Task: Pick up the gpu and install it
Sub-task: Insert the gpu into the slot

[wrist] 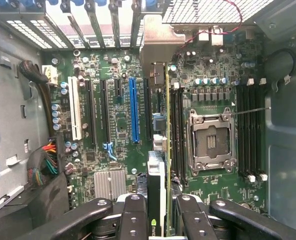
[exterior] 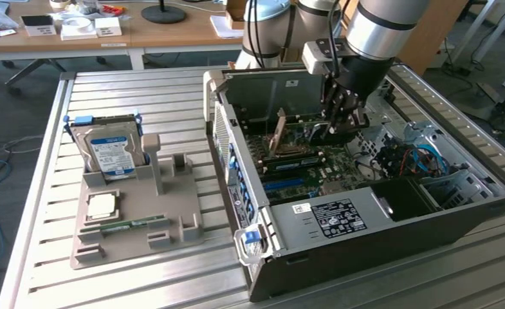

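The gpu (wrist: 158, 175) stands edge-on between my gripper's (wrist: 159, 202) black fingers (wrist: 134, 212), which are shut on it. Its green-edged dark board runs away from the gripper over the motherboard (wrist: 118, 125), between the blue slot (wrist: 134, 110) and the memory slots. Its silver bracket (wrist: 155, 37) points toward the case's rear slot openings. I cannot tell whether the card sits in a slot. In the exterior view my gripper (exterior: 342, 122) reaches down into the open computer case (exterior: 355, 219) with the gpu (exterior: 316, 132) below it.
At the exterior view's left, a grey holder (exterior: 170, 193) carries a hard drive with a blue-white label (exterior: 110, 154), a processor chip (exterior: 102, 205) and a green memory stick (exterior: 123, 225). Case walls, the open processor socket (wrist: 210, 142) and coloured cables (wrist: 48, 160) surround the card.
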Action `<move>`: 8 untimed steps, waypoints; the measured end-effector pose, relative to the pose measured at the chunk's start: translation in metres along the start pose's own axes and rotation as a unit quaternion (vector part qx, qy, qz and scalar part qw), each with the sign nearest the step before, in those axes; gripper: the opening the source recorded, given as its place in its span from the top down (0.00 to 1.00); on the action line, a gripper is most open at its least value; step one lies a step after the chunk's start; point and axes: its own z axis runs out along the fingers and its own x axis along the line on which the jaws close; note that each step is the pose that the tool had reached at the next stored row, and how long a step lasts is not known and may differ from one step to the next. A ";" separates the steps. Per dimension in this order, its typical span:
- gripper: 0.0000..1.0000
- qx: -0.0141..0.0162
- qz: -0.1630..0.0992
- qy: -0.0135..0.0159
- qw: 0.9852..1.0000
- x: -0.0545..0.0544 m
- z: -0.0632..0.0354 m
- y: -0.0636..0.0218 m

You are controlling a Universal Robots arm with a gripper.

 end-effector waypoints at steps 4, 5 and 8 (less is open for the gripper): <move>0.73 -0.002 0.000 0.000 1.000 0.000 0.0000 -0.0001; 0.73 -0.002 0.000 0.000 1.000 0.000 0.0001 -0.0001; 0.73 -0.002 -0.001 0.000 1.000 0.000 0.0004 -0.0001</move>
